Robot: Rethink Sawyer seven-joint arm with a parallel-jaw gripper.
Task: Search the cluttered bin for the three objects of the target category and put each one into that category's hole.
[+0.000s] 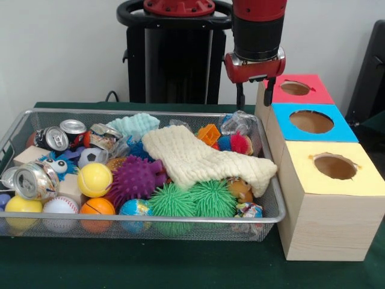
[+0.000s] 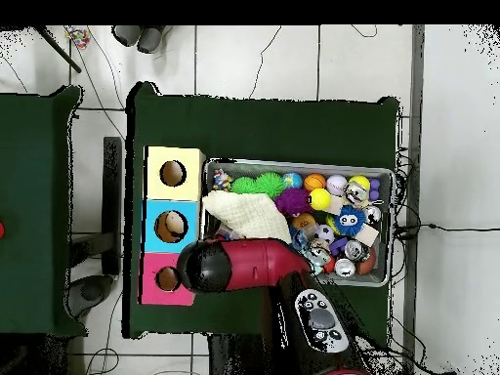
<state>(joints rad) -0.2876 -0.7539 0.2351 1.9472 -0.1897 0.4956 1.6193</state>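
Silver cans [image 1: 51,138], labels unreadable, in mesh bin [image 1: 180,227]

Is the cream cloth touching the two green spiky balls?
Touching. The front view shows the cream cloth lying directly on the green spiky balls.

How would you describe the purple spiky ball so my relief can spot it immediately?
Look in the wire mesh bin, just left of the cream cloth. The purple spiky ball sits there, behind the two green spiky balls; it is the only purple one.
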